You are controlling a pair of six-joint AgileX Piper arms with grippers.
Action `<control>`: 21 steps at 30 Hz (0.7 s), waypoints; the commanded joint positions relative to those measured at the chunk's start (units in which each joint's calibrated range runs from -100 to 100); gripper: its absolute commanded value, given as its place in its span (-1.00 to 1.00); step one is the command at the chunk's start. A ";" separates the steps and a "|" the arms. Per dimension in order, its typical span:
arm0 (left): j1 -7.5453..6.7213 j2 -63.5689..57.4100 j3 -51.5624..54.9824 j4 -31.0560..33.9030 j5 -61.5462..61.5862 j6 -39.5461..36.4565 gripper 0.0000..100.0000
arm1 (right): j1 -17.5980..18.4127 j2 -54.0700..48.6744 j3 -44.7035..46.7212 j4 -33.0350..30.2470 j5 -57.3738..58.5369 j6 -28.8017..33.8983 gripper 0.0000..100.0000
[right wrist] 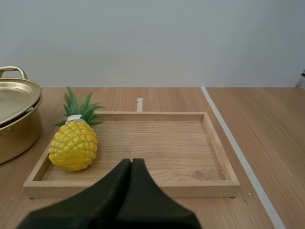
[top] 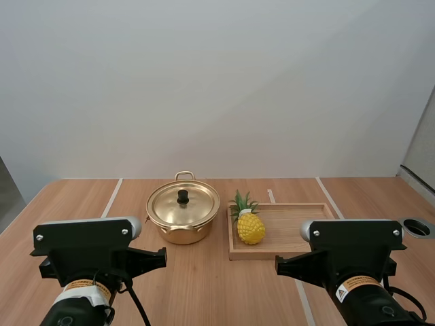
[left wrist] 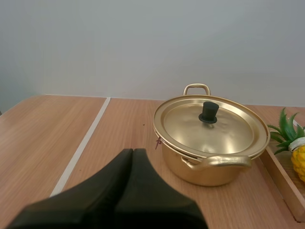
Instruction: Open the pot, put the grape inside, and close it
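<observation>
Your pot [top: 182,231] stands on the table [top: 204,285], about midway between the two arms and a little to your left. It is gold-coloured. Its lid [top: 183,205] is on and sits flat on the rim, with the black knob [top: 183,197] upright in the middle. One loop handle points away from you and the other points toward you.

The fruit you have here is a pineapple [top: 250,227], yellow with a green crown. It sits in the wooden tray [top: 299,217], in the left part nearest the pot, with its crown pointing up and away from you. The tray lies flat just beside the pot, on the pot's right. Pale stripes [top: 112,197] run across the table toward the far edge, one left of the pot and one right of the tray.

Your left gripper [left wrist: 132,153] is closed with nothing in it. Its fingers lie together as one dark wedge that points past the left side of the pot from the near side, well short of it. Your right gripper [right wrist: 131,163] is closed and empty in the same way. Its wedge points across the tray's near edge, to the right of the pineapple, and touches neither.

In the high view, the left arm [top: 88,248] and right arm [top: 353,244] are both at the near edge of the table, well apart from the pot and the tray.
</observation>
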 commanded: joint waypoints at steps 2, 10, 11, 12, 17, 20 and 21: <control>0.03 -0.28 0.03 0.62 0.30 -0.65 -1.00 | 0.06 -0.38 0.09 -0.05 0.64 0.35 -1.00; 0.03 -0.28 0.03 0.62 -0.84 -0.65 -1.00 | 0.06 -0.38 0.09 -0.17 0.64 0.35 -1.00; 0.03 -0.28 0.03 0.62 -0.84 -0.65 -1.00 | 0.06 -0.38 0.09 -0.79 0.64 0.35 -1.00; 0.03 -0.28 0.03 0.62 -0.81 -0.54 -1.00 | 0.06 -0.38 0.09 -0.91 0.64 0.35 -1.00; 0.03 -0.28 0.03 0.62 -0.81 -0.54 -1.00 | 0.06 -0.38 0.09 -0.91 0.64 0.35 -1.00; 0.03 -0.28 0.03 0.62 -0.81 -0.54 -1.00 | 0.06 -0.38 0.09 -0.79 0.64 0.35 -1.00; 0.03 -0.28 0.03 0.62 -0.81 -0.54 -1.00 | 0.06 -0.38 0.09 -0.79 0.64 0.35 -1.00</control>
